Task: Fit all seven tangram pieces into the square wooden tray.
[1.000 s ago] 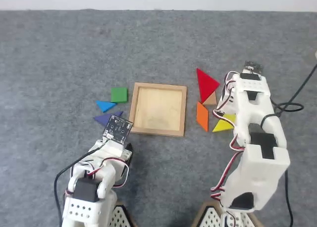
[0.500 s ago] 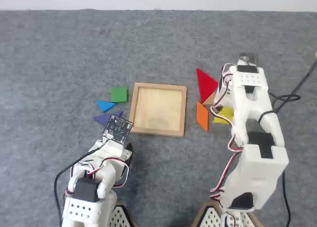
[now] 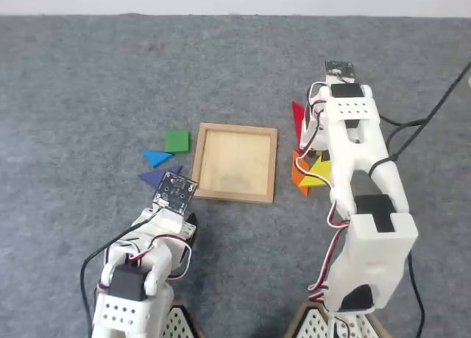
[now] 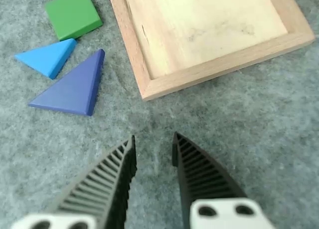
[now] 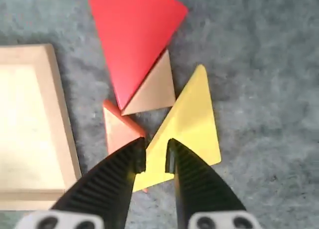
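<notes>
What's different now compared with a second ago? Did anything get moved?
The right gripper, shut on the yellow triangle, moved it toward the wooden tray, so it now overlaps the orange parallelogram. That arm also stretched farther from its base. The left gripper, tray, green square, light blue triangle and dark blue triangle stayed put.

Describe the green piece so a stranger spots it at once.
Find the tray mid-table. Three pieces lie beside it, toward the left arm. The green piece, farthest from that arm, is the one square; the light blue piece and the dark blue piece are triangles.
</notes>
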Controlling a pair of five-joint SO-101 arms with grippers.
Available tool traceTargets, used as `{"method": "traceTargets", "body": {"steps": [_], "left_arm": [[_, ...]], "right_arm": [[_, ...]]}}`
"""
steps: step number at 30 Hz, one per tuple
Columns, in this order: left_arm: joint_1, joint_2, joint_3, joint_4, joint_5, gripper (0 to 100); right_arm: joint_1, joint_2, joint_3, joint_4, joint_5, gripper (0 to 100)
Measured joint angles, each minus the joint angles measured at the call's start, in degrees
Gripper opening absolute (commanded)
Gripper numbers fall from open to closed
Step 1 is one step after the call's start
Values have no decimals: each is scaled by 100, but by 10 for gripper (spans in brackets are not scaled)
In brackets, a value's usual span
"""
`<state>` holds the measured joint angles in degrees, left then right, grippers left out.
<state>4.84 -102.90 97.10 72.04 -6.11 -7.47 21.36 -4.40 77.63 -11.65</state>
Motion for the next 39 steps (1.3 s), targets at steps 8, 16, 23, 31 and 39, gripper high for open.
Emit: {"method": "traceTargets", "body": {"steps": [8, 16, 23, 31, 39], "left_arm": [[0, 0, 0, 0, 0, 116], [0, 0, 0, 0, 0, 116], [0, 0, 0, 0, 0, 116], [0, 0, 0, 0, 0, 116], [0, 0, 0, 0, 0, 116]], "right_arm": [[237, 70, 352, -88, -290, 329], [158, 105, 536, -554, -580, 277], [149, 712, 501, -765, -730, 275], [149, 853, 299, -580, -774, 274], [158, 958, -176, 316, -782, 276]]}}
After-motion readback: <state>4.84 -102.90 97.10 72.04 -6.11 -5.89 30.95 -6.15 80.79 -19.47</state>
